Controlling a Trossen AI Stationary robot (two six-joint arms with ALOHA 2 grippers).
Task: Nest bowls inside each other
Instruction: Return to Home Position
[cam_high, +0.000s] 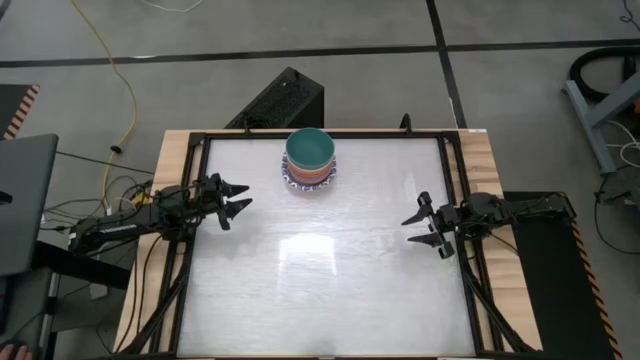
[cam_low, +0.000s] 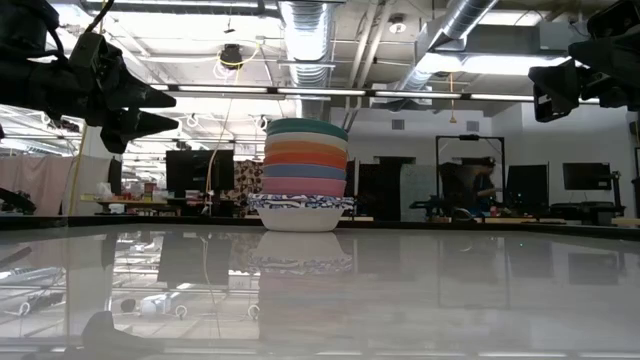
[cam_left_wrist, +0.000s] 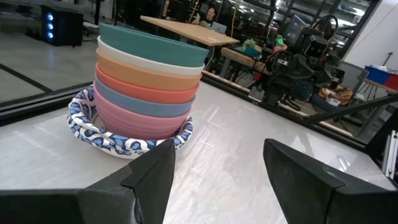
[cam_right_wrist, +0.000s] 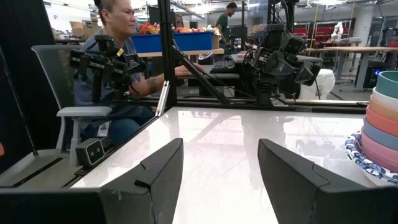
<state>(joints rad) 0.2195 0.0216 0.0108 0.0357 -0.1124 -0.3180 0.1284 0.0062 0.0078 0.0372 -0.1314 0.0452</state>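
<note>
The bowls (cam_high: 309, 160) stand nested in one stack near the table's far edge, about midway across. A dark green bowl (cam_left_wrist: 152, 43) is on top, then cream, orange, red, blue and pink, all inside a white bowl with a blue patterned rim (cam_left_wrist: 106, 138) that rests on the table. The stack also shows in the low view (cam_low: 304, 175) and at the edge of the right wrist view (cam_right_wrist: 380, 124). My left gripper (cam_high: 238, 199) waits open at the table's left edge, my right gripper (cam_high: 418, 228) open at its right edge, both raised and pointing level.
A dark frame (cam_high: 200, 140) runs round the glossy white table top (cam_high: 330, 280). A black box (cam_high: 282, 100) stands on the floor behind the far edge. A person sits on a chair (cam_right_wrist: 109, 81) beyond the table's left side.
</note>
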